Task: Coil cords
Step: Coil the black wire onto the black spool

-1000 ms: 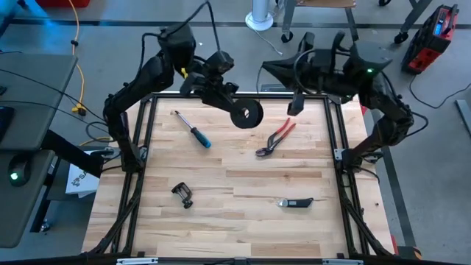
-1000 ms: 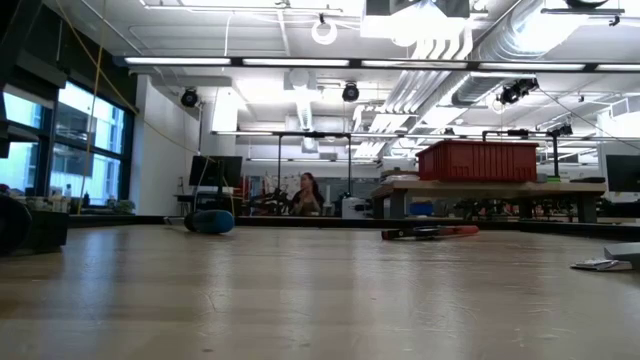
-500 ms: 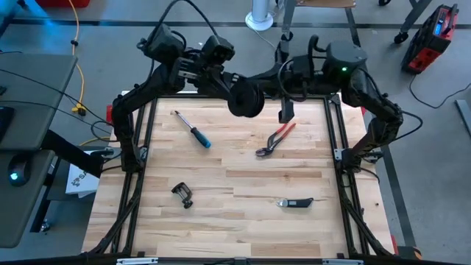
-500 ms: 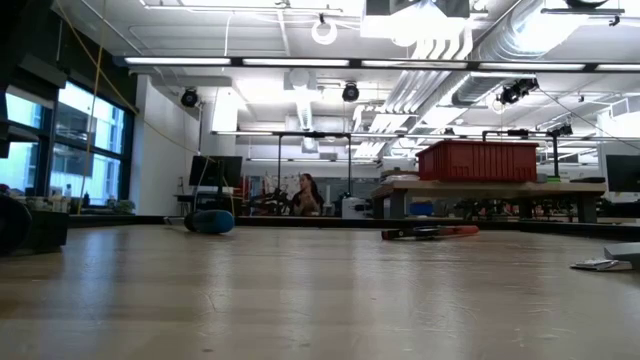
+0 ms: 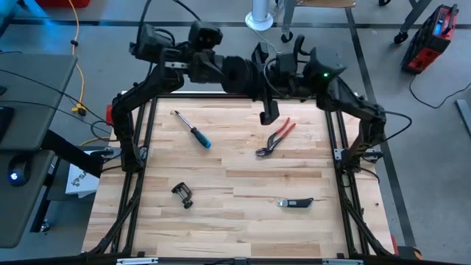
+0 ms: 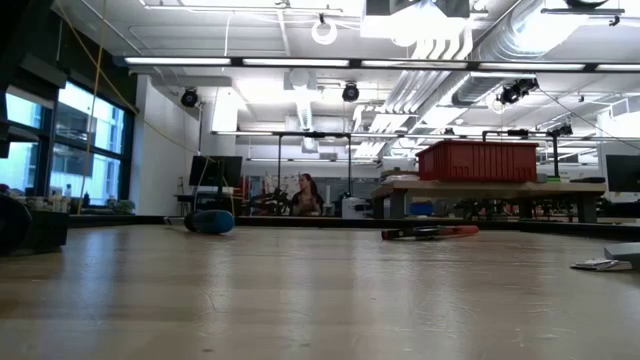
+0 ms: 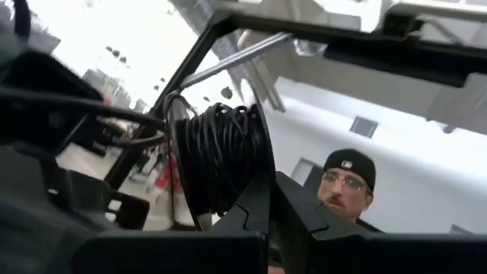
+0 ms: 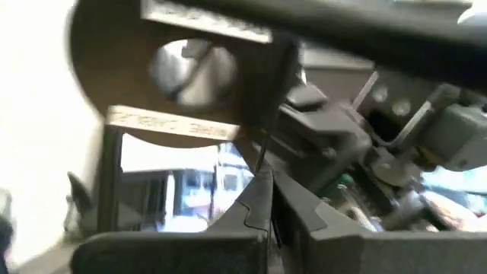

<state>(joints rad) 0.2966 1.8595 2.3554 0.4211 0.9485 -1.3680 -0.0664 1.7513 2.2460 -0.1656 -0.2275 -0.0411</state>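
High above the table's far edge, my left gripper is shut on the small round black reel, which has dark cord wound on it. My right gripper hovers just right of the reel, shut on the hair-thin cord. Both grippers tip upward. The low view shows neither gripper. The run of cord between reel and right gripper does not show in the high view. My left gripper pinches the reel by a flange's rim between its two fingers. The reel is lifted clear of the table, its wound cord facing the wrist camera. My right gripper pinches the thin cord between its fingertips; the cord runs on past them, clear of the table.
On the wooden table lie a blue-handled screwdriver, red pliers, a small black clamp and a black hand tool. A person's head shows beyond the reel in the left wrist view.
My left gripper has risen toward the far edge and tipped upward while rolling; the reel, which lay face-up, now stands edge-on. My right gripper has moved toward the table's left, closing on the reel. Both stayed shut.
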